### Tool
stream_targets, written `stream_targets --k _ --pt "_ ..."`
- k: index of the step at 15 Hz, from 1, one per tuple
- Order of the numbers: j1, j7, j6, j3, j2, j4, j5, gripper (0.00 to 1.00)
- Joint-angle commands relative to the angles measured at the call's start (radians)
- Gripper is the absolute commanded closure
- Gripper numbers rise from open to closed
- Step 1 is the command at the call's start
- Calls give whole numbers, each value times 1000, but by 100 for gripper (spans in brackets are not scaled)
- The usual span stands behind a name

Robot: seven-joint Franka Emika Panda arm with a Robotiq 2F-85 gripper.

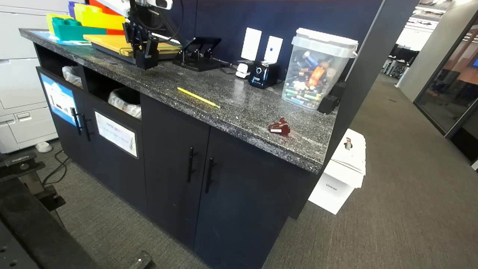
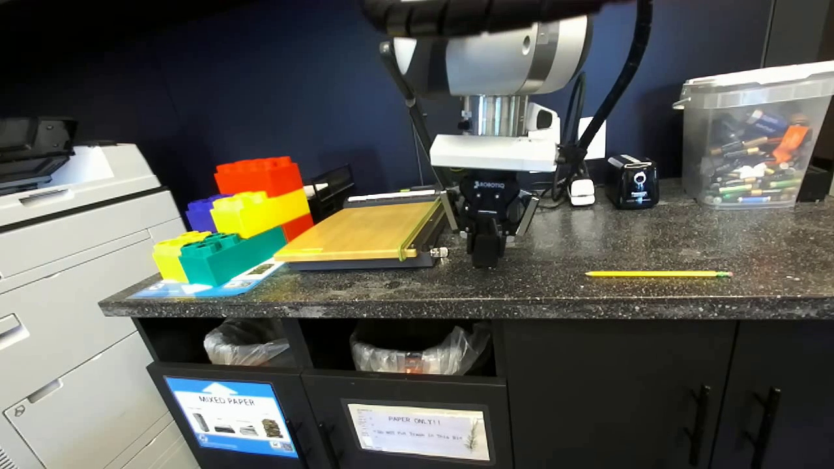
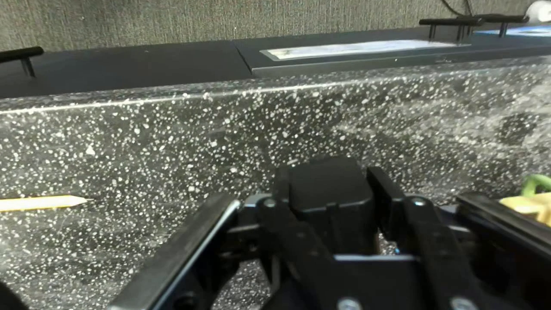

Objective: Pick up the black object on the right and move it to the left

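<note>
Gripping the black object (image 3: pixel 331 187) from both sides, the downward-pointing jaws hold it low at the table (image 2: pixel 544 264), between the yellow pencil (image 2: pixel 658 274) and the yellow board (image 2: pixel 358 231) in an exterior view, though whether its underside touches down cannot be told.

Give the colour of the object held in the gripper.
Black, no visible pattern. The held object shows best in the wrist view.

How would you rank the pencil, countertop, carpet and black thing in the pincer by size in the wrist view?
Largest first:
1. Countertop
2. Carpet
3. Black object
4. Pencil, cut off at the left edge
</note>
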Motion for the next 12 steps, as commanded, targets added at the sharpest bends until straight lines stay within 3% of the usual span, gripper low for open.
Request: stream_targets --k 1,7,8,9,10,12 --pt "-15 66 42 -27 28 34 -10 78" --pt "-2 131 -5 -73 89 89 -52 78" --pt "2 139 -17 -70 76 80 -56 59" --pt "7 145 -27 -65 62 75 -58 28" --pt "11 149 -42 -56 40 68 -53 27" --pt "19 147 -40 -44 -38 2 -44 14"
